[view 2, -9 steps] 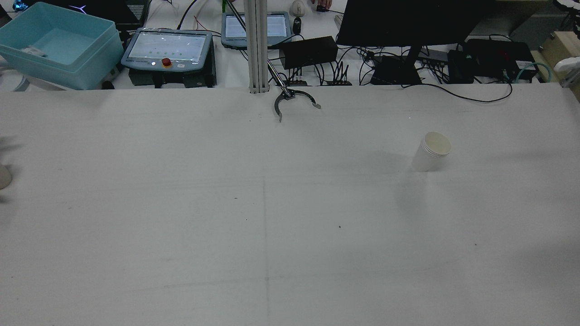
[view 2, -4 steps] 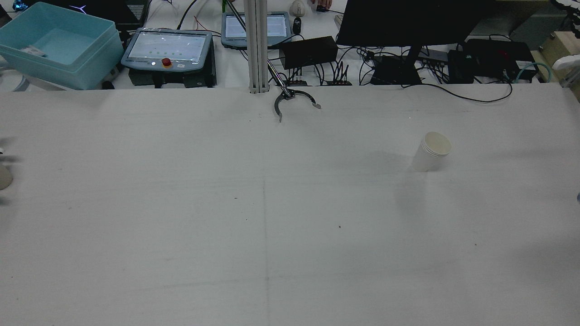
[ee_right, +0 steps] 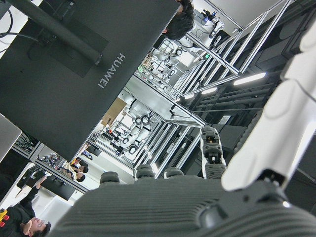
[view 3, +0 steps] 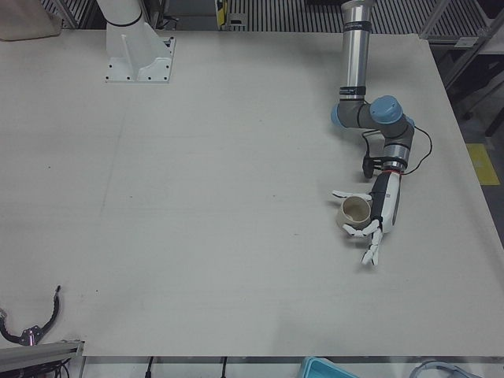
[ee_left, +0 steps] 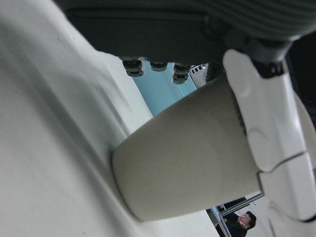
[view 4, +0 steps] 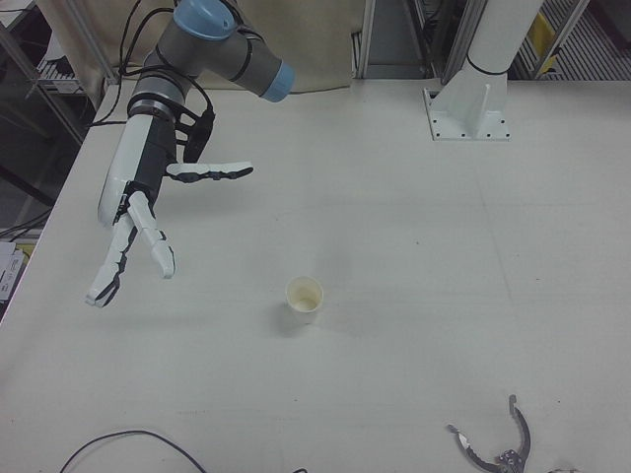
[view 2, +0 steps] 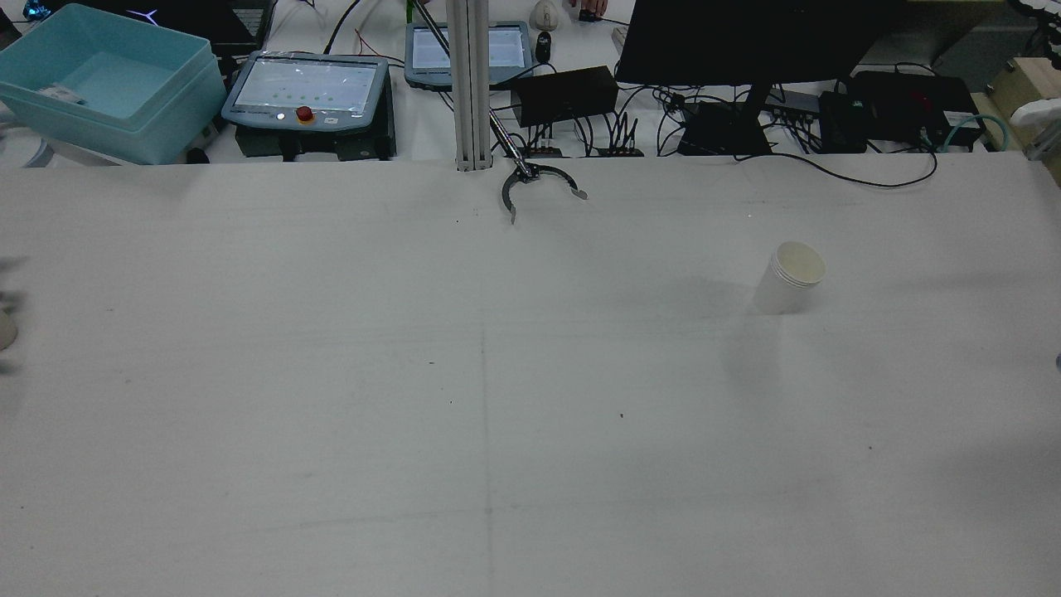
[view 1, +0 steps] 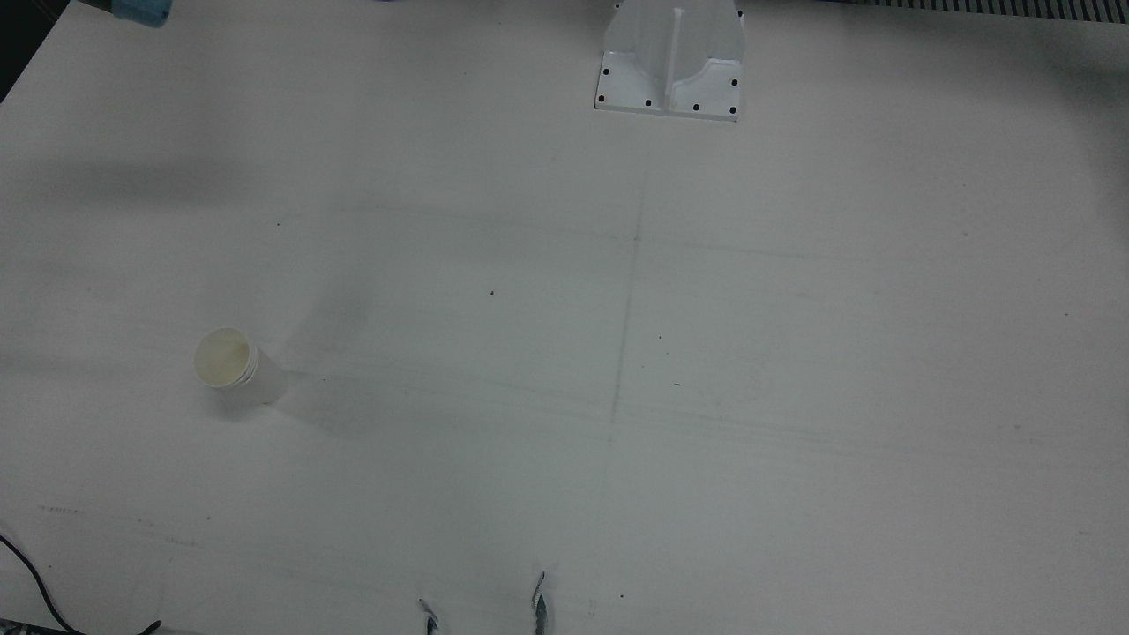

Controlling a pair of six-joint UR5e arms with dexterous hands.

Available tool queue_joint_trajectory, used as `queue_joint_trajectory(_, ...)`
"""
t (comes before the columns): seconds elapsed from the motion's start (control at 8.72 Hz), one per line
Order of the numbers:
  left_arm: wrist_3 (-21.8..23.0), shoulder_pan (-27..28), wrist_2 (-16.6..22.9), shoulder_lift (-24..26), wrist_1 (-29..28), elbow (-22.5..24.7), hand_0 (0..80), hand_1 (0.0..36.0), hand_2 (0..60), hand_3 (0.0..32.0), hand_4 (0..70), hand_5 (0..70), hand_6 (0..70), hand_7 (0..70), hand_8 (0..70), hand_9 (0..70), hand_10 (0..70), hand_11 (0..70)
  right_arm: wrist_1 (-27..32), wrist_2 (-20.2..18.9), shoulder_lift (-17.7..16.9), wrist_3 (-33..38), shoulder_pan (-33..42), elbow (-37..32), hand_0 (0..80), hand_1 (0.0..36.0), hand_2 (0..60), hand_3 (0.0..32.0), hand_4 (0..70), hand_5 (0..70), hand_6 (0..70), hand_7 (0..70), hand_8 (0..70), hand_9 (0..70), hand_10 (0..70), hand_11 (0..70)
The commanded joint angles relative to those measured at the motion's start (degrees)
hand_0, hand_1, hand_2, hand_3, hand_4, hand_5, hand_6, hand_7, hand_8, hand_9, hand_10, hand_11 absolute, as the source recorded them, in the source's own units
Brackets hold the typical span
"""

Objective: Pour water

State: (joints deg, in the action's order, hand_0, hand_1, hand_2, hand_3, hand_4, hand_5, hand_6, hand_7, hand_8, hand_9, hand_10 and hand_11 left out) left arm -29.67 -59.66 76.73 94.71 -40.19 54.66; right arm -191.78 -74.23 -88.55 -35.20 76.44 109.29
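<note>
Two cups: the left hand (view 3: 368, 223), fingers spread, brackets one cup (view 3: 354, 212) ungripped at the table edge; closing comes next. The right hand (view 4: 138, 212) hangs open.

the only text that could be read was the brand "huawei", printed in pale capitals on the dark back of a monitor (ee_right: 84, 59) in the right hand view, running sideways with the tilted picture. the tablet screens (view 2: 308, 84) in the rear view were too small to read.
</note>
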Motion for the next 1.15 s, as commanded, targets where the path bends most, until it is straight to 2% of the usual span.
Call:
queue_joint_trajectory(0.0, 3.12, -0.28, -0.08, -0.31, 2.9, 1.49, 59.2, 18.8, 3.5, 0.0, 36.2, 70.0, 0.0, 18.4, 0.0, 2.2, 5.4, 9.7, -0.09, -0.03, -0.05, 0.31, 0.12, 0.66, 47.6, 5.0, 0.0, 12.2, 6.7, 4.2, 0.0, 0.0, 2.0, 3.0, 0.0, 0.0)
queue_joint_trajectory(0.11, 3.13, -0.28, -0.26, -1.53, 3.44, 3.15, 62.9, 25.1, 16.2, 0.0, 34.3, 70.0, 0.0, 20.4, 0.0, 2.6, 6.6, 11.8, -0.09, -0.03, -0.05, 0.4, 0.12, 0.83, 47.6, 5.0, 0.0, 12.2, 6.7, 4.2, 0.0, 0.0, 2.0, 2.9, 0.0, 0.0)
queue_joint_trajectory(0.23, 3.21, -0.46, -0.26, -1.98, 4.06, 4.65, 59.4, 33.3, 57.2, 0.0, 32.4, 70.0, 1.4, 22.1, 0.0, 3.0, 7.0, 12.7, -0.09, -0.03, -0.05, 0.4, 0.12, 0.92, 47.7, 5.2, 0.0, 12.4, 6.7, 4.4, 0.0, 0.0, 1.9, 2.9, 0.0, 0.0)
queue_joint_trajectory(0.34, 3.91, -0.54, -0.43, -2.33, 5.19, 5.27, 57.5, 36.0, 60.0, 0.0, 31.4, 70.0, 2.0, 22.5, 0.0, 3.1, 7.2, 13.2, -0.09, -0.03, -0.05, 0.4, 0.12, 0.92, 47.7, 5.0, 0.0, 12.2, 6.7, 4.4, 0.0, 0.0, 1.9, 2.8, 0.0, 0.0)
queue_joint_trajectory(0.57, 5.49, -0.63, -0.44, -2.34, 5.91, 5.45, 54.4, 36.0, 60.0, 0.0, 31.6, 70.0, 2.5, 22.9, 0.0, 3.1, 7.4, 13.5, -0.09, -0.03, -0.13, 0.31, 0.12, 0.84, 47.6, 4.9, 0.0, 12.6, 6.7, 4.5, 0.0, 0.0, 1.9, 2.8, 0.0, 0.0)
queue_joint_trajectory(0.69, 8.46, -0.72, -0.44, -2.34, 8.35, 6.41, 51.3, 36.0, 60.0, 0.0, 32.9, 70.0, 3.2, 24.0, 0.3, 3.4, 7.8, 14.1, -0.09, -0.03, -0.05, 0.22, 0.03, 0.66, 47.5, 4.7, 0.0, 12.4, 7.0, 4.6, 0.0, 0.0, 2.0, 2.8, 0.0, 0.0)
queue_joint_trajectory(0.8, 9.62, -1.07, -0.44, -2.42, 9.67, 8.34, 52.1, 36.0, 60.0, 0.0, 33.5, 70.0, 3.3, 24.4, 0.2, 3.4, 7.6, 14.0, -0.09, 0.05, -0.05, -0.04, -0.23, 0.05, 47.3, 4.6, 0.0, 12.4, 7.1, 4.6, 0.0, 0.0, 2.0, 2.7, 0.0, 0.0)
queue_joint_trajectory(1.03, 11.38, -1.25, -0.35, -3.56, 11.96, 11.85, 54.6, 36.0, 60.0, 0.0, 34.5, 70.0, 3.2, 24.7, 0.3, 3.5, 7.6, 14.1, -0.09, 0.23, 0.04, 0.04, -2.6, -4.84, 48.5, 6.8, 0.0, 10.2, 7.5, 5.0, 0.0, 0.0, 2.2, 2.7, 0.0, 0.0)
